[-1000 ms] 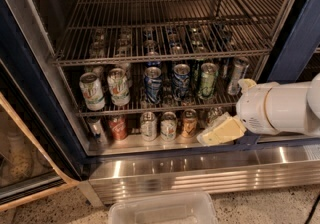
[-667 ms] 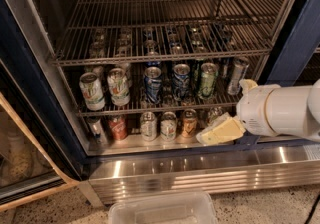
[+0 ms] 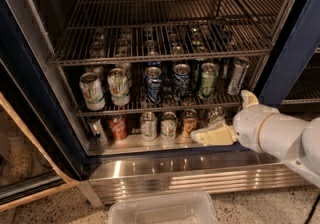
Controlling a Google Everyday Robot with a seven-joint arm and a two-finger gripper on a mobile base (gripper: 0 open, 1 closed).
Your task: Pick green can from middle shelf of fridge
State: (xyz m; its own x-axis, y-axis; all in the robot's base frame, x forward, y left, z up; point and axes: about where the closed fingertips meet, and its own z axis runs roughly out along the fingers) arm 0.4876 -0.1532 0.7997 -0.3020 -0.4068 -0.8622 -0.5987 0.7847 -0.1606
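Two fingers of the gripper stand wide apart, one lying level and pointing left, the other pointing up; they hold nothing. The gripper sits low at the right of the fridge opening, level with the bottom row, its lower finger in front of the rightmost can there; contact cannot be told. One green can stands upright on the middle shelf, fifth from the left in the front row, above the gripper and apart from it. That front row counts six: two white cans, two blue cans, the green can and one slim silver can. Six cans stand on the floor panel below. One clear plastic tub lies before the steel base.
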